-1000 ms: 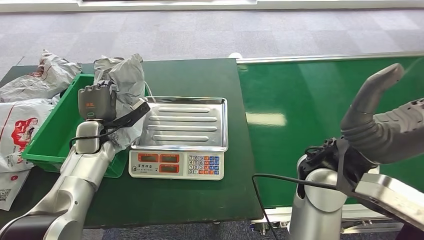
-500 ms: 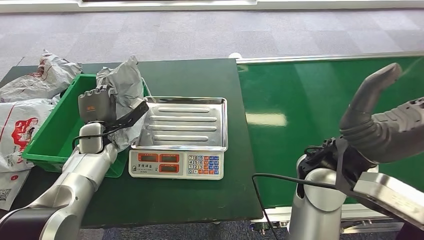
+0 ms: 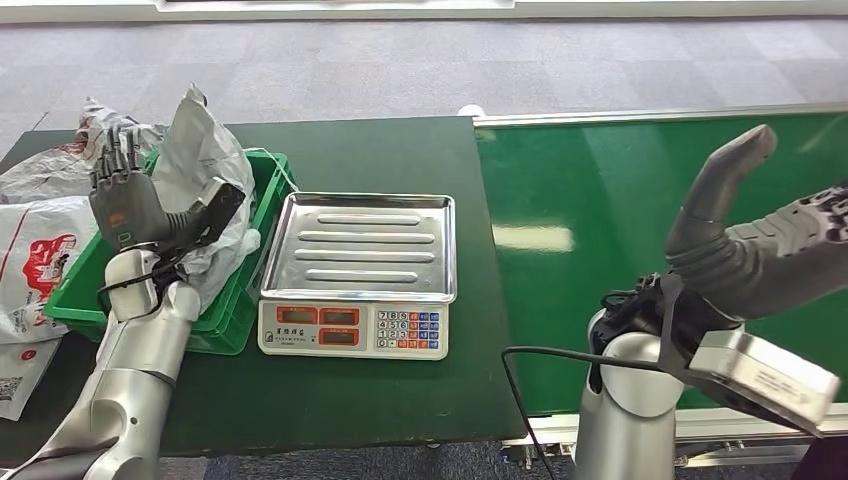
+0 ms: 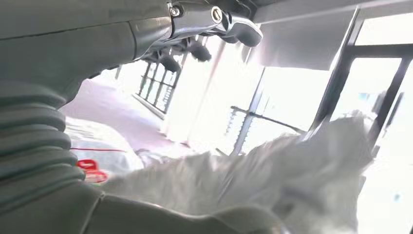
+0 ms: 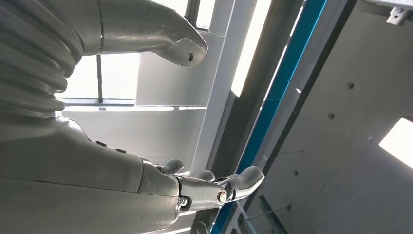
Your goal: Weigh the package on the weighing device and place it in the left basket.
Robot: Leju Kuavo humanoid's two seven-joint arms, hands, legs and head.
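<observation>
The crumpled grey package stands upright in the green basket on the table's left. My left hand is beside it over the basket, fingers spread upward and off the bag, thumb lying against its side. The left wrist view shows the package beyond the thumb, fingers held well apart from it. The weighing scale has a bare steel tray. My right hand is raised at the right, holding nothing, with thumb and fingers apart.
More bagged parcels lie left of the basket. A green conveyor belt runs along the right of the dark table. A black cable hangs by my right arm.
My left hand let go of the package in the basket and rose a little. Its fingers, curled round the bag before, have spread open. The right arm shifted slightly.
</observation>
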